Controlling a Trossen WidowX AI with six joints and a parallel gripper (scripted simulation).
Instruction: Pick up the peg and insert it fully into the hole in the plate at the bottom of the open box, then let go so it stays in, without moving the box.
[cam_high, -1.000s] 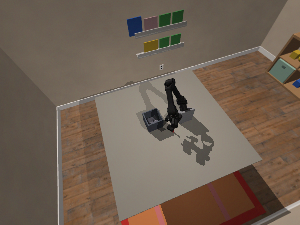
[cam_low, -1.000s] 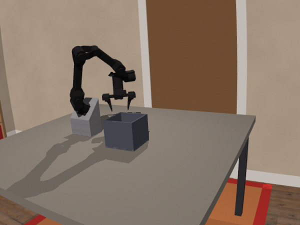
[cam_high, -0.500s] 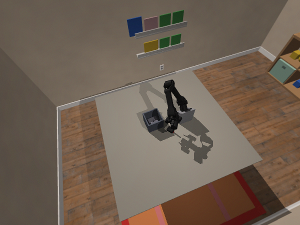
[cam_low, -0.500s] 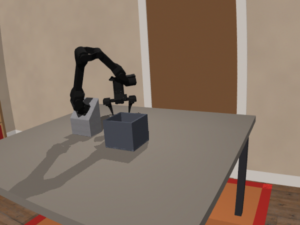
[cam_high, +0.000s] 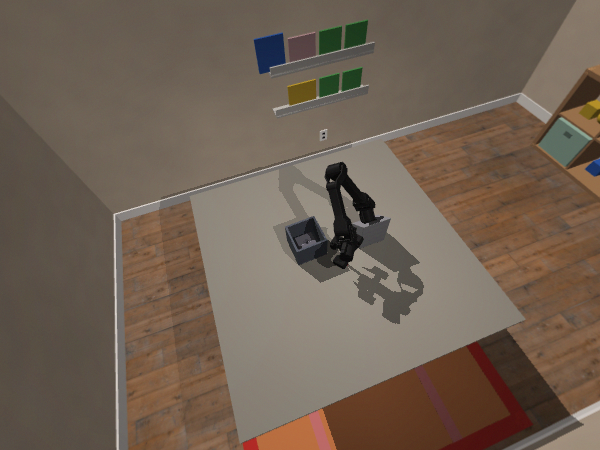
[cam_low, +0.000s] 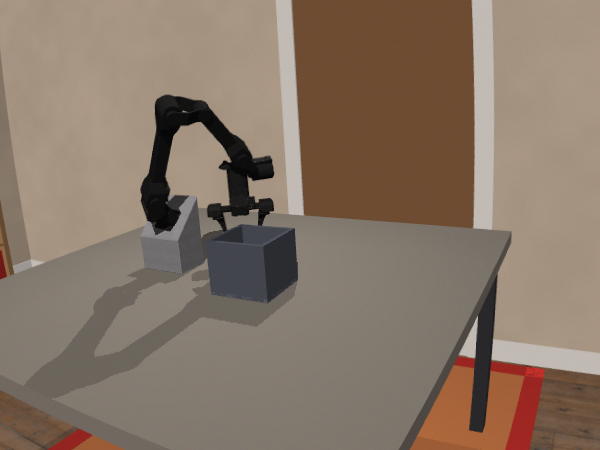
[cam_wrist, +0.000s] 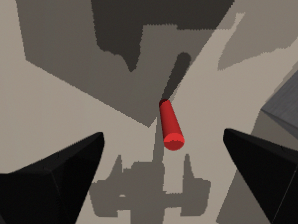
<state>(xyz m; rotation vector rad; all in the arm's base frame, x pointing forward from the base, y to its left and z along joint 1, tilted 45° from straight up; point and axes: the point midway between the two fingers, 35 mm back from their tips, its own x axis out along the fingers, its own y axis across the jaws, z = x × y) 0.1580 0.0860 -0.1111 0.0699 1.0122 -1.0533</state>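
A red peg (cam_wrist: 170, 125) stands upright on the table, seen from above in the wrist view, between my two black fingers and below them. My gripper (cam_wrist: 163, 136) is wide open and empty. In the exterior view the gripper (cam_low: 241, 216) hangs just behind the dark grey open box (cam_low: 252, 268), which hides the peg. In the top view the gripper (cam_high: 344, 255) is to the right of the box (cam_high: 306, 239), whose inner plate (cam_high: 306, 241) shows pale; the peg is hidden under the arm.
A light grey wedge-shaped block (cam_low: 171, 241) holds the arm's base beside the box; it also shows in the top view (cam_high: 371, 230). A corner of the block (cam_wrist: 282, 107) shows at the right edge of the wrist view.
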